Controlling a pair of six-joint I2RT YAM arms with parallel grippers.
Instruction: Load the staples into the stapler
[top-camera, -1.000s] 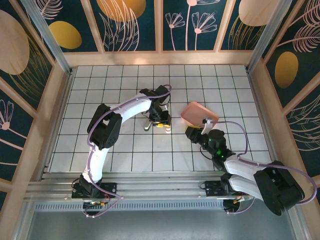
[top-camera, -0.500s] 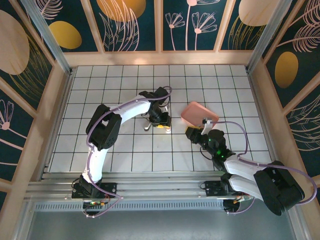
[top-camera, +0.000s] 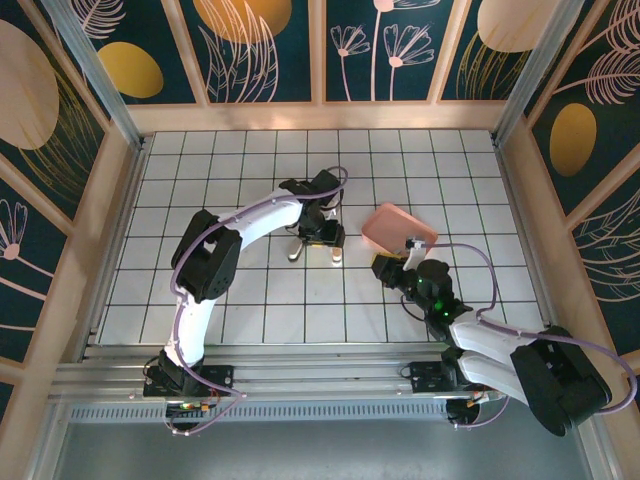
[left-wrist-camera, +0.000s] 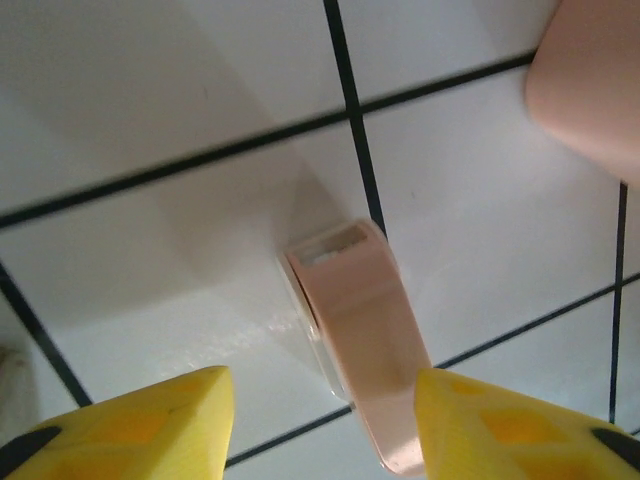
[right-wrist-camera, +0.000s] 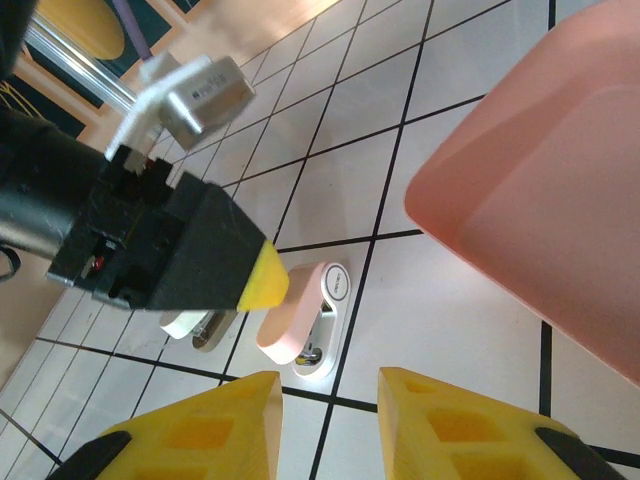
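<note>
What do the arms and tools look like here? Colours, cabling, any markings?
Left arm and right arm: white links, black joints, with a lilac cable looped along each. A green light glows near the right wrist. Left tool and right tool: black bodies, yellow fingers with dark insets. No lettering is readable.

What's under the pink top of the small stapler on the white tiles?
The small oblong stapler shows, under its pink top, a white base and a bit of grey metal rail. The top covers the rest, so staples inside cannot be seen.
</note>
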